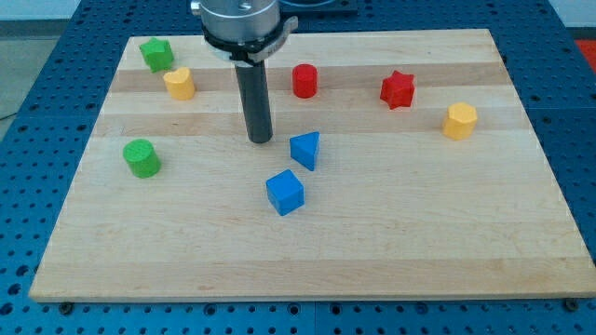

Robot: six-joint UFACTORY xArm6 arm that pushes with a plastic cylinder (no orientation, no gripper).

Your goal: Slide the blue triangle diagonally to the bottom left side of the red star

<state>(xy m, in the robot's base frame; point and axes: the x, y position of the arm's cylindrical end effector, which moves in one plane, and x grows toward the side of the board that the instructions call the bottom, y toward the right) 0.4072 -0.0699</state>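
My tip (261, 140) stands just left of the blue triangle (305, 150).

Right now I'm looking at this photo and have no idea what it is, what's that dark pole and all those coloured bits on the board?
One camera looks down on a wooden board. The pole is a robot arm's rod; it holds nothing, only pushes. My tip sits just left of the blue triangle, with a blue cube below. Also there: a red star, a red cylinder, two yellow blocks and two green blocks.
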